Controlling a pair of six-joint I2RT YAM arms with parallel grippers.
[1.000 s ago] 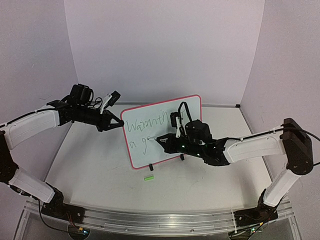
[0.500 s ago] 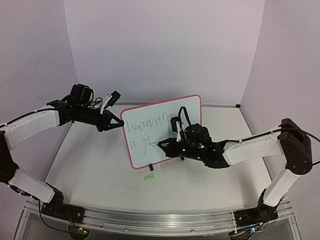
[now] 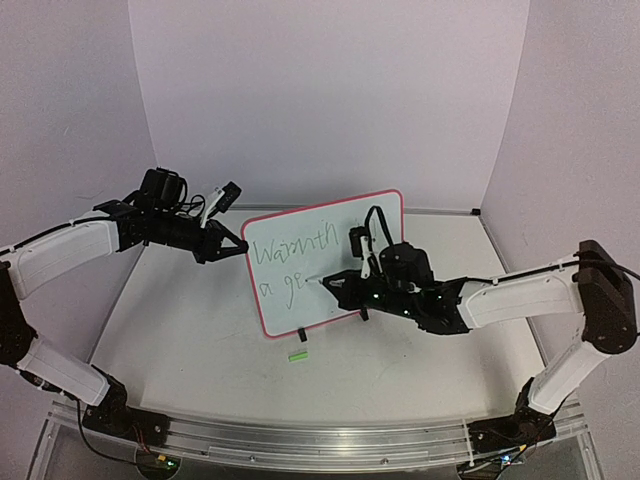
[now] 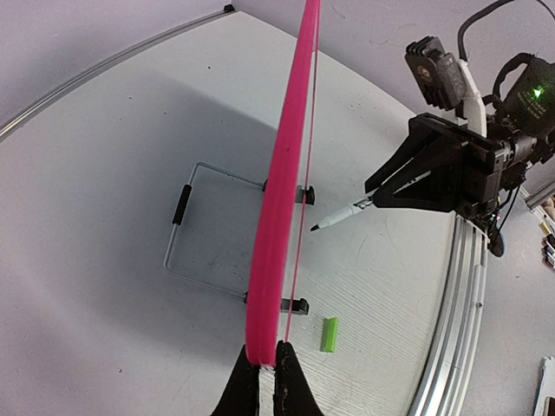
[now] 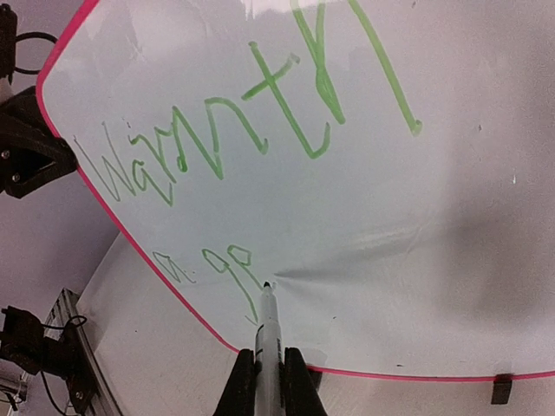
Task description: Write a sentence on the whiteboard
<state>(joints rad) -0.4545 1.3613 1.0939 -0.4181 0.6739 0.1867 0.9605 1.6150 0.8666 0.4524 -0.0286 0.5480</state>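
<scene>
The whiteboard point(image 3: 335, 300) stands upright on the table, pink-red frame, white face. The sentence point(image 3: 293, 248) in green reads "Warmth" on the top line and "a ge" below; it shows closer in the right wrist view point(image 5: 251, 121). My left gripper point(image 3: 240, 247) is shut on the board's left edge point(image 4: 282, 199). My right gripper point(image 3: 340, 283) is shut on a white marker point(image 5: 268, 334). The marker tip is just right of the "ge". In the left wrist view the marker point(image 4: 347, 212) shows a small gap to the board face.
A green marker cap point(image 3: 297, 355) lies on the table in front of the board, also in the left wrist view point(image 4: 329, 334). A wire stand point(image 4: 186, 204) props the board from behind. Black clip feet point(image 3: 303, 333) hold its lower edge. Walls stand close behind.
The second line grew from "a g" to "a ge". My right gripper and the marker tip moved right along that line. The left gripper and the board stayed still.
</scene>
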